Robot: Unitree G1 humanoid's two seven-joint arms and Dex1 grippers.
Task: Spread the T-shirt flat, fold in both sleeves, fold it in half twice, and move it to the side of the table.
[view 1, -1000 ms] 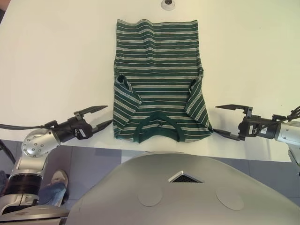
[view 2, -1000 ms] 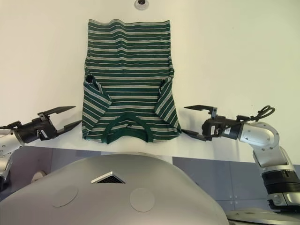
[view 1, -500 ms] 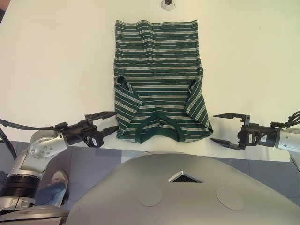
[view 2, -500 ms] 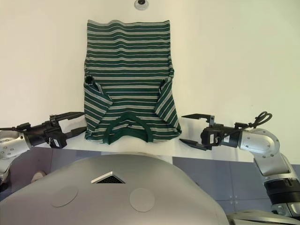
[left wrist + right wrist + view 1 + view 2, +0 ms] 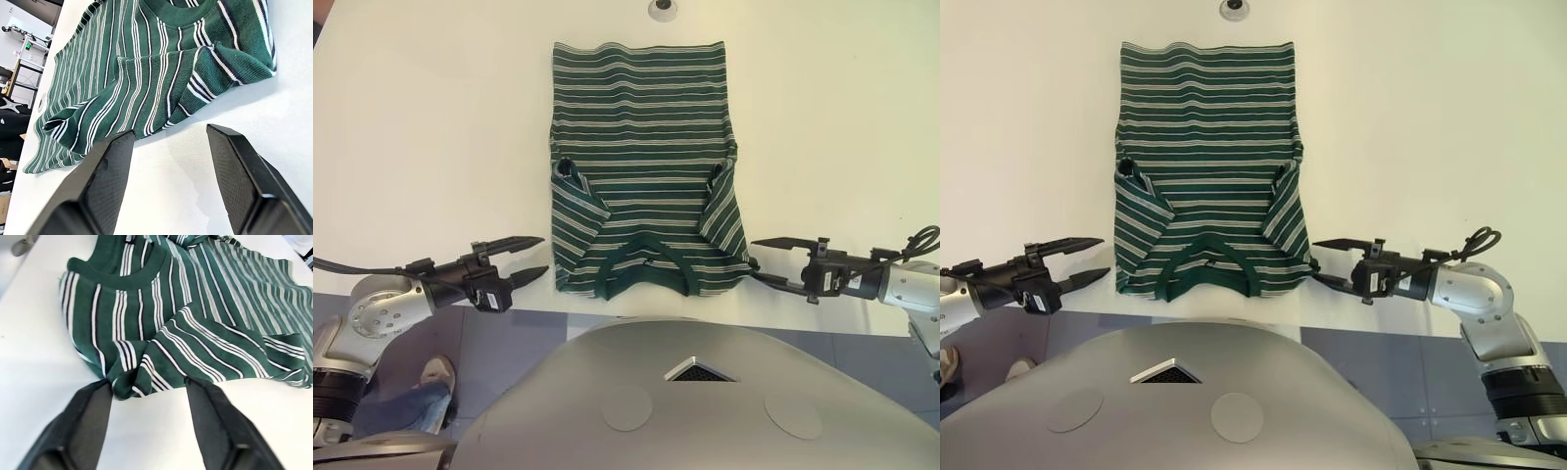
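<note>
Fingers [image 5: 514, 242] spread on left gripper [image 5: 545, 254] and right gripper [image 5: 754, 259], flanking the T-shirt [image 5: 641, 147] collar-end corners at lower centre of frame. T-shirt flat on tabletop [image 5: 431, 117], sleeves folded in — both half-folds and the side move still to do.

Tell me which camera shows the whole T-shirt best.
The left eye view: the T-shirt lies whole in it, from hem to collar, with both sleeves folded in. The right eye view shows the same. Each wrist view gives one collar-end corner with its folded sleeve, close up.
</note>
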